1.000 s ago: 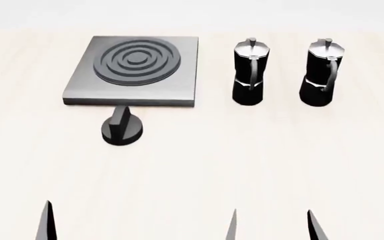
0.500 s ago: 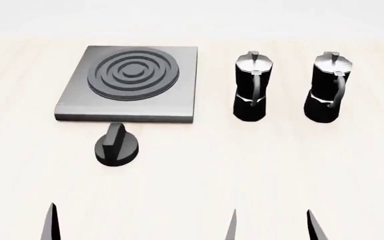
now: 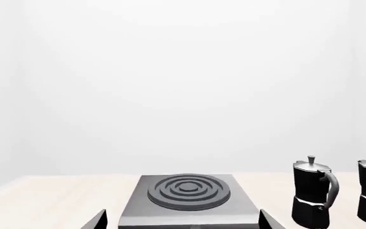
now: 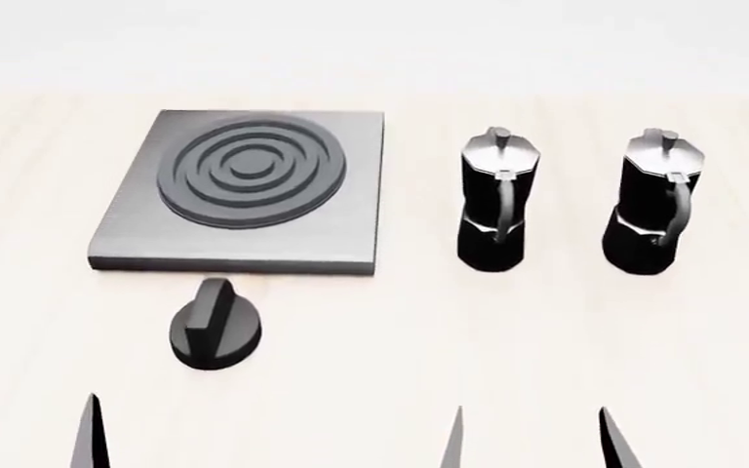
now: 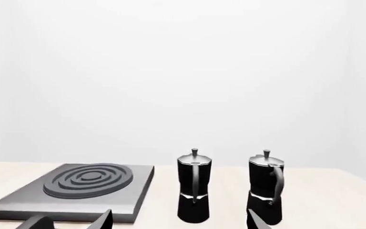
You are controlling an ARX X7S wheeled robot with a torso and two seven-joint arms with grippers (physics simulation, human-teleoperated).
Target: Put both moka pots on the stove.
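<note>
Pale, light-wood tabletop [image 4: 505, 341] fills head view, faint grain, matte, evenly lit. Soft, short shadows beneath standing items; diffuse light, source not visible. Far edge of tabletop meets plain white backdrop. Wrist views show bare white wall [image 3: 183, 86] behind table, featureless, slightly darker toward side edges, hinting at corners. Floor not in view.

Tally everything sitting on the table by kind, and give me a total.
Moka pots: 2, one nearer the stove and one farther right, both upright on the table.
Stove: 1, nothing on it.
Black round knob: 1, in front of the stove.
Total: 4.
</note>
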